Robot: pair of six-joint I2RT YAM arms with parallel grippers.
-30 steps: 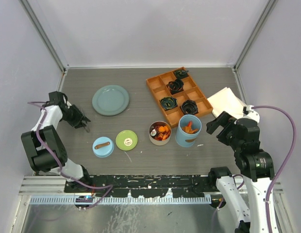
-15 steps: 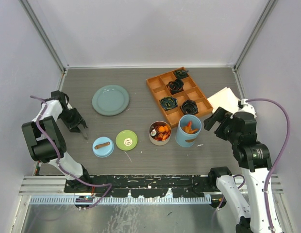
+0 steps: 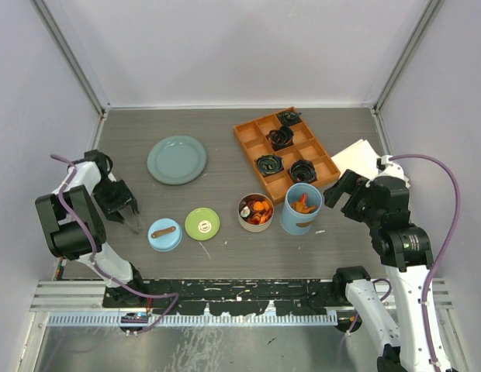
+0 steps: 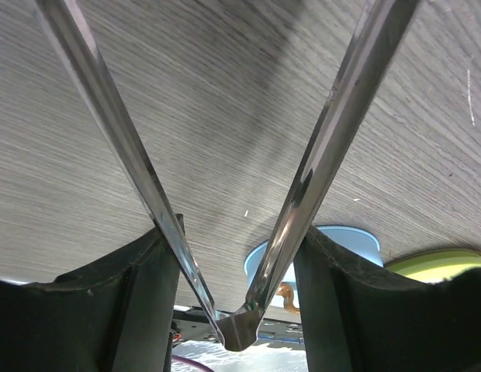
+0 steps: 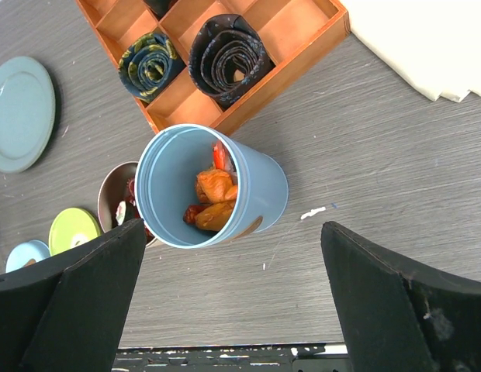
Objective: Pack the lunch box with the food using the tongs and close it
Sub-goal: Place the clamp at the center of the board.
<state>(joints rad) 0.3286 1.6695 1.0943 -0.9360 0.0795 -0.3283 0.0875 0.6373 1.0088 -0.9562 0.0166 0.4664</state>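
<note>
My left gripper (image 3: 124, 211) sits at the table's left side, low over the surface, holding the grey metal tongs (image 4: 332, 132). Both tong arms press against my finger pads and narrow in a V toward the table. The blue lid (image 3: 164, 234) and green lid (image 3: 202, 223) lie just right of it. The round steel tin (image 3: 256, 227) holds food (image 3: 261, 208), and the light-blue cylinder (image 3: 299, 220) beside it holds orange and red chunks (image 5: 213, 198). My right gripper (image 3: 345, 198) hovers open right of the cylinder, with nothing in it.
A teal plate (image 3: 176, 160) lies at the back left. The orange compartment tray (image 3: 285, 153) of black coils stands behind the tin and cylinder. A folded white cloth (image 3: 363, 161) lies at the right edge.
My left gripper has drawn back toward the near left, and its jaws have widened, letting the tongs spread. The right arm has shifted slightly.
</note>
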